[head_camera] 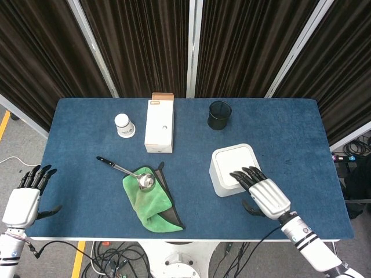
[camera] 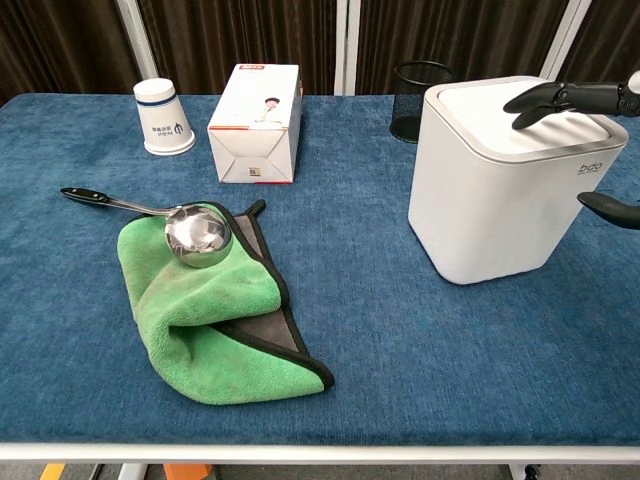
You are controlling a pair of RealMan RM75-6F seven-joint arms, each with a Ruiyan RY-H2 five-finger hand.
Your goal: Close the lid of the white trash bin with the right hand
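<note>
The white trash bin stands right of the table's middle, and its lid lies flat and closed on top. My right hand reaches over the bin's near edge, its black fingertips spread on or just above the lid. Its thumb hangs in front of the bin's near right corner. My left hand hovers open off the table's left edge, holding nothing.
A green cloth with a metal ladle on it lies left of the bin. A white carton, a paper cup and a black mesh cup stand along the back.
</note>
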